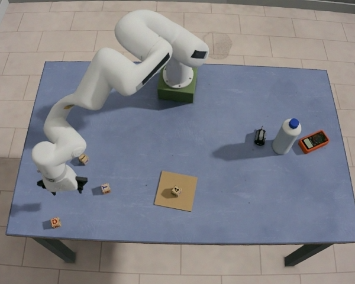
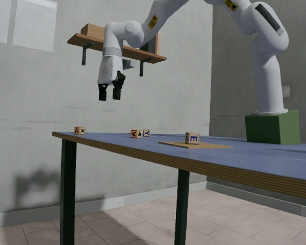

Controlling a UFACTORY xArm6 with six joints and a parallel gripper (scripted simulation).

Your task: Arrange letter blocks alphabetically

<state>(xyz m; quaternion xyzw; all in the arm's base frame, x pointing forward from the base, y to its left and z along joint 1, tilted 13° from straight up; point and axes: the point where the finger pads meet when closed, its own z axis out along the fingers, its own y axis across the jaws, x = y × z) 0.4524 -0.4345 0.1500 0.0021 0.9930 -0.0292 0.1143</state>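
A tan mat (image 1: 176, 190) lies near the table's front middle, also seen in the side view (image 2: 195, 145). On it sits a block with a 4 on top (image 1: 176, 190), showing an E on its side in the side view (image 2: 192, 138). A block with T on top (image 1: 105, 188) lies left of the mat. A block with I on top (image 1: 83, 159) lies partly under the arm's wrist. A block with D on top (image 1: 55, 222) lies at the front left corner (image 2: 79, 130). My gripper (image 1: 62, 187) (image 2: 109, 95) is open and empty, high above the table, left of the T block.
A white bottle with a blue cap (image 1: 286, 136), a small black object (image 1: 260, 136) and an orange meter (image 1: 313, 141) stand at the right. The green robot base (image 1: 177, 87) is at the back middle. A wall shelf (image 2: 116, 48) hangs behind the gripper.
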